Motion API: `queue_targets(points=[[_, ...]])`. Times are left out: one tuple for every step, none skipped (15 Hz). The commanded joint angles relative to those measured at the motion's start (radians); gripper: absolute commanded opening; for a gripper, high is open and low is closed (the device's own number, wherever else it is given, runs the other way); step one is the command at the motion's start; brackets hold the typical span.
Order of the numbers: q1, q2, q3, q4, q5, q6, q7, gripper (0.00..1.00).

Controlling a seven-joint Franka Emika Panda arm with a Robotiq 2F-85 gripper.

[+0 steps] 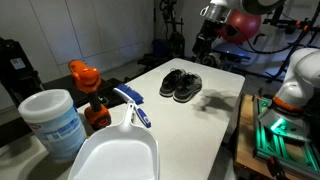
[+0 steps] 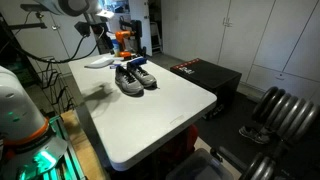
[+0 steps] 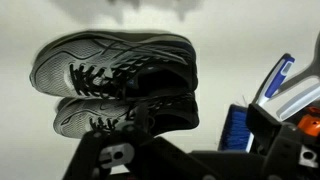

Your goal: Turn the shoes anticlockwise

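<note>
The shoes [image 1: 180, 85] are a pair of grey lace-up sneakers with black laces, standing side by side on the white table [image 1: 215, 125]. They also show in the other exterior view [image 2: 135, 78] and fill the upper left of the wrist view [image 3: 115, 75]. My gripper [image 1: 206, 40] hangs in the air above and behind the shoes, apart from them; it also shows in an exterior view [image 2: 102, 40]. In the wrist view its dark fingers [image 3: 185, 150] stand wide apart at the bottom, open and empty.
A white dustpan [image 1: 115, 155] with a blue brush [image 1: 132, 105] lies near the shoes; the brush also shows in the wrist view [image 3: 237, 125]. An orange power drill [image 1: 85, 80] and a white tub [image 1: 52, 120] stand beside it. A black box [image 2: 205, 75] sits off the table's edge.
</note>
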Motion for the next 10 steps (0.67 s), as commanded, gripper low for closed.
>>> queue_targets(points=[[0.006, 0.0, -0.006, 0.002, -0.004, -0.003, 0.003, 1.0], [0.003, 0.016, -0.005, 0.017, 0.014, -0.007, 0.033, 1.0], [0.003, 0.033, -0.009, 0.036, 0.037, -0.026, 0.06, 1.0], [-0.006, 0.059, -0.005, 0.069, 0.051, -0.069, 0.117, 1.0], [-0.018, 0.072, 0.006, 0.087, 0.044, -0.087, 0.166, 1.0], [-0.03, 0.098, 0.019, 0.119, 0.03, -0.111, 0.225, 1.0], [-0.035, 0.116, 0.023, 0.143, 0.029, -0.134, 0.273, 1.0], [-0.048, 0.141, 0.036, 0.172, 0.008, -0.15, 0.337, 1.0], [-0.052, 0.162, 0.039, 0.195, 0.002, -0.166, 0.392, 1.0], [-0.059, 0.191, 0.049, 0.22, -0.018, -0.171, 0.457, 1.0]])
